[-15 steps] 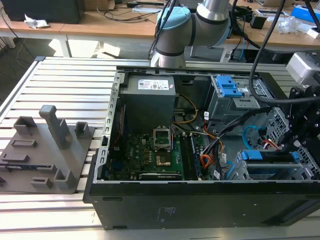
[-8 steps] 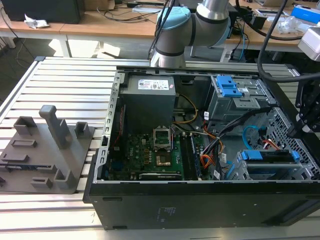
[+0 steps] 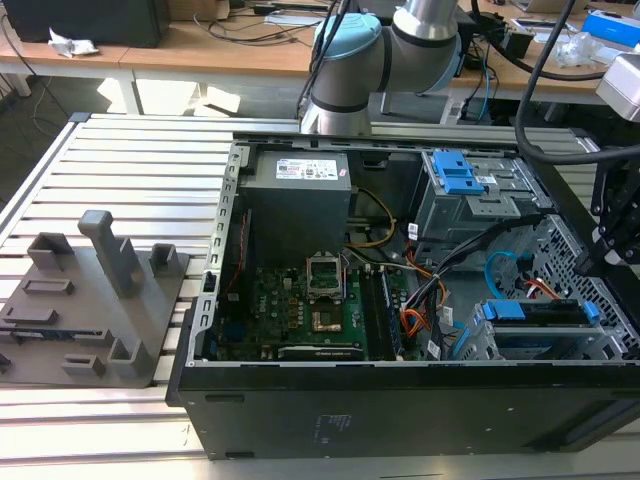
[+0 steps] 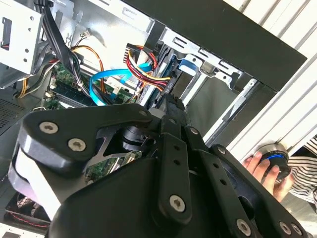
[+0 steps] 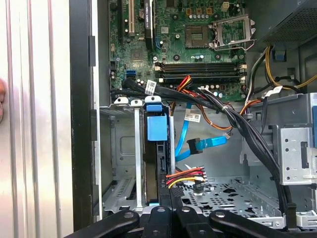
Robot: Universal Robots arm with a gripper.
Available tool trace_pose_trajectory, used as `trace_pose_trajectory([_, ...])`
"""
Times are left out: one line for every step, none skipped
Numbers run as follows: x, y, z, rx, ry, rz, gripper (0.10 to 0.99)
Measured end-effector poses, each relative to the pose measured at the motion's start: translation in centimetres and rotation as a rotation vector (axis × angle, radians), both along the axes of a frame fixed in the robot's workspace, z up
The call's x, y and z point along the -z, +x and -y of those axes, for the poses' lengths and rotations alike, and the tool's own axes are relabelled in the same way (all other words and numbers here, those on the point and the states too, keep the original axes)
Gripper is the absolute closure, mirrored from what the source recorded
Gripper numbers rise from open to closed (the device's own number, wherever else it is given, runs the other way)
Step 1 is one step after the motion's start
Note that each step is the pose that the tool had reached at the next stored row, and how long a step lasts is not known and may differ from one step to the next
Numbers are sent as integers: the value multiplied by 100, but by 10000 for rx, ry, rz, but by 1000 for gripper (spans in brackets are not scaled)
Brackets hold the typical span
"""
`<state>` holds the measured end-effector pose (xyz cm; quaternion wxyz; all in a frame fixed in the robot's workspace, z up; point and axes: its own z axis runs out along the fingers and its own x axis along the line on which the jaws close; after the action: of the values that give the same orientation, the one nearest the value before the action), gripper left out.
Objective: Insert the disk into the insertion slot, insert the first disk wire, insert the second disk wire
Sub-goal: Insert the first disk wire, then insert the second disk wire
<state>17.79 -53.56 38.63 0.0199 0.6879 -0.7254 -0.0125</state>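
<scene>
Slatted alu bench is carrying open PC case. Inside, disk w/ blue tab is sitting in insertion slot; end effector is hovering at disk's edge, closed. Light-blue second disk wire is looping just beside disk.

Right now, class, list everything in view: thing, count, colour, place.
Open metal computer case: one, black, on the slatted metal table.
Box-shaped power supply: one, grey, inside the case.
Motherboard: one, green, case floor.
Perforated sheet-metal drive cage: one, silver, case corner, exterior view's right.
Flat disk with blue bracket: one, black, in that cage.
Thin looping cable: one, light blue, beside the disk.
Thin wire with dark plug: one, orange-red, beside the disk.
Moulded plastic fixture: one, grey, on the table, exterior view's left.
Person's hand: one, outside the case.
Robot arm: one, silver and pale blue, behind the case.
End effector: one, black, at the disk.
</scene>
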Motion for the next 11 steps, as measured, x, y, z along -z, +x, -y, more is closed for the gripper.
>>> trace_pose_trajectory([0,0,0,0,0,0,980])
trace_pose_trajectory([0,0,0,0,0,0,980])
trace_pose_trajectory([-1,0,0,0,0,0,980])
trace_pose_trajectory([-2,0,0,0,0,0,980])
trace_pose_trajectory([-2,0,0,0,0,0,973])
trace_pose_trajectory([-2,0,0,0,0,0,914])
trace_pose_trajectory([-2,0,0,0,0,0,788])
trace_pose_trajectory([-3,0,0,0,0,0,725])
trace_pose_trajectory([-3,0,0,0,0,0,725])
trace_pose_trajectory([-3,0,0,0,0,0,725])
trace_pose_trajectory([-5,-19,-1,0,-3,0,725])
